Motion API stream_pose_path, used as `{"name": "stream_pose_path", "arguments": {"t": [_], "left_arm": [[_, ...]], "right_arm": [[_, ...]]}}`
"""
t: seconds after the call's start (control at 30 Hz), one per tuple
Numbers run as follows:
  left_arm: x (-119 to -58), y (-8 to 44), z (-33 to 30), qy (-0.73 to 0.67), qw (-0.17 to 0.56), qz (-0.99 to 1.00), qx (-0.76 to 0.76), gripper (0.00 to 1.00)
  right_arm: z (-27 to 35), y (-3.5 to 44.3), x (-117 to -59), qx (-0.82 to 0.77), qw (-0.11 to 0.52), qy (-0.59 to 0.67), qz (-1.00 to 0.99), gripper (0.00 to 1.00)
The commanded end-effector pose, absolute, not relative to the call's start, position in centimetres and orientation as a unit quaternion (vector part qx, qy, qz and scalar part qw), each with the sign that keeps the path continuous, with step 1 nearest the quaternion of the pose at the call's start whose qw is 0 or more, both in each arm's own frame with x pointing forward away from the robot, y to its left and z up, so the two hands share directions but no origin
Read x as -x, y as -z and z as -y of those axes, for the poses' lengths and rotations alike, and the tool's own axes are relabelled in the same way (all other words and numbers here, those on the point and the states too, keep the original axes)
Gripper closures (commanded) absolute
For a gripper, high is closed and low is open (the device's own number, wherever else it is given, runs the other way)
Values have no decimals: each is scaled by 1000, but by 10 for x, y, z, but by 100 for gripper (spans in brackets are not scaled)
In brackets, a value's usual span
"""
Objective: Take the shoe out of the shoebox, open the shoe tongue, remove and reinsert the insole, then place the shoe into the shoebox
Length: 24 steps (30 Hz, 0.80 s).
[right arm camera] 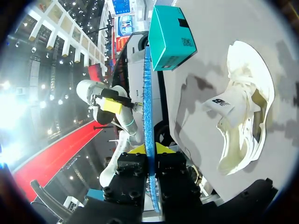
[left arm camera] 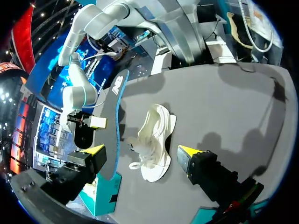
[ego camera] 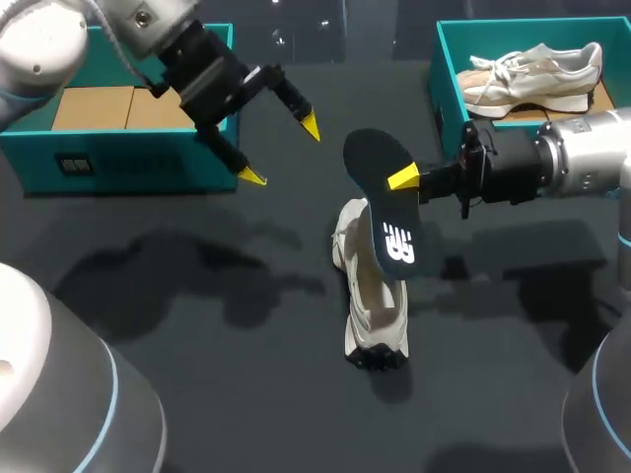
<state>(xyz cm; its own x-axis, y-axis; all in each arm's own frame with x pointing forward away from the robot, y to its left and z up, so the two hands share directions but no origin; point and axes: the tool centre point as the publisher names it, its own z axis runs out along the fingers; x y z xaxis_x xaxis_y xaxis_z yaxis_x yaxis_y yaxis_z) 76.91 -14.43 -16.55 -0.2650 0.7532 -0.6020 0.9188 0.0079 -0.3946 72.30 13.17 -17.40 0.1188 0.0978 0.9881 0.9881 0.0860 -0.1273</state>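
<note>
The insole [ego camera: 385,207] was out, clamped edge-on between the right gripper's [ego camera: 404,180] fingers! The white shoe [ego camera: 370,315] lay on the counter [ego camera: 197,325] just beneath that gripper. The left gripper [ego camera: 281,152] hung wide open, holding nothing, beside the teal shoebox [ego camera: 128,158].

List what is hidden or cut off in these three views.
Head view: the insole hides one finger of the right gripper and part of the shoe.
Head view: the left arm covers part of the left shoebox.
Right wrist view: insole edge-on, faces unseen.
</note>
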Motion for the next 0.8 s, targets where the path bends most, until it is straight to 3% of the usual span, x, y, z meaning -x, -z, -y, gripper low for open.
{"name": "stream_pose_path", "arguments": {"t": [0.03, 0.23, 0.8], "left_arm": [[-761, 169, 139, 480, 258, -668, -506, 0], [-759, 176, 142, 502, 264, -651, -505, 0], [-752, 181, 173, 514, 395, -612, -452, 0]], "right_arm": [[-133, 175, -723, 529, 529, 421, 513, 100], [-133, 175, -723, 529, 529, 421, 513, 100], [-134, 175, -723, 530, 530, 424, 508, 100]]}}
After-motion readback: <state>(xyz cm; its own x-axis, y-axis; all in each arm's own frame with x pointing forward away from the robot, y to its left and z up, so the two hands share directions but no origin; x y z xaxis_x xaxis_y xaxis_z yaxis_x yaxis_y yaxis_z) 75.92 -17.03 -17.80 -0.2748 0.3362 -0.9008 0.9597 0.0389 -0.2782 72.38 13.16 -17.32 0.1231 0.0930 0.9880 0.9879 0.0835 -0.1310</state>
